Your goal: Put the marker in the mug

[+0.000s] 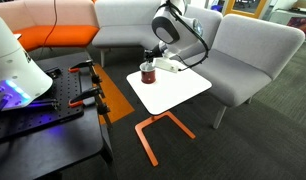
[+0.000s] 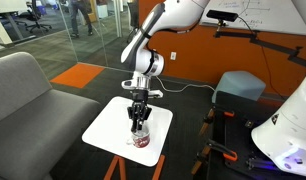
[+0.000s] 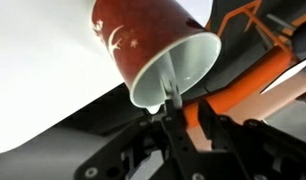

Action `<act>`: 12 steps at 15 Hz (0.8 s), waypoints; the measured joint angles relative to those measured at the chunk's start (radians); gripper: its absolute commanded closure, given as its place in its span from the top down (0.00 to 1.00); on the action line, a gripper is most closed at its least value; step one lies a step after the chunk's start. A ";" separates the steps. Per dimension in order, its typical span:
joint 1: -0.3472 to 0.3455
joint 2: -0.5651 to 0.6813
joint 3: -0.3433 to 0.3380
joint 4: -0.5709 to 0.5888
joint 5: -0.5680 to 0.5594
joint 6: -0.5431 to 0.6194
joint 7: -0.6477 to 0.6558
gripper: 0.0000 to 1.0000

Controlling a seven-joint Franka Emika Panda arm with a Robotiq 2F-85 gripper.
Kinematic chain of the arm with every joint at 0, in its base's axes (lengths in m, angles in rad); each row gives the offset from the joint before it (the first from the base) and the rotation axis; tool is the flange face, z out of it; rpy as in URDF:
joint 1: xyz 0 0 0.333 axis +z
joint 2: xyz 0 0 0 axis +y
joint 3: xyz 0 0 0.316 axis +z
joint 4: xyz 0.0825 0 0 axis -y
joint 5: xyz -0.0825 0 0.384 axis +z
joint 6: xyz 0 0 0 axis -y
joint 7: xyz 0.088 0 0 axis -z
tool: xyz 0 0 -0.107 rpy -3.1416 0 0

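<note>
The dark red mug (image 3: 143, 45) with a pale inside fills the top of the wrist view. It stands on the small white table (image 1: 178, 90) in both exterior views, near the table's far edge (image 1: 147, 72) and near its front edge (image 2: 141, 135). My gripper (image 3: 188, 125) hangs straight above the mug (image 2: 139, 118) and is opening to let go of the marker (image 3: 173, 98), a thin stick with a pale tip. The tip is deep inside the mug, well below the rim. In the exterior views the marker is too small to make out.
The white table (image 2: 108, 130) stands on an orange metal frame (image 1: 153, 135). Grey sofa seats (image 1: 243, 55) and an orange seat (image 1: 48, 38) stand behind it. A black cart with clamps (image 1: 53, 110) and a white robot base (image 2: 288, 130) are close by.
</note>
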 measured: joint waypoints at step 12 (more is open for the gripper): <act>0.088 -0.237 -0.034 -0.112 -0.026 0.000 0.205 1.00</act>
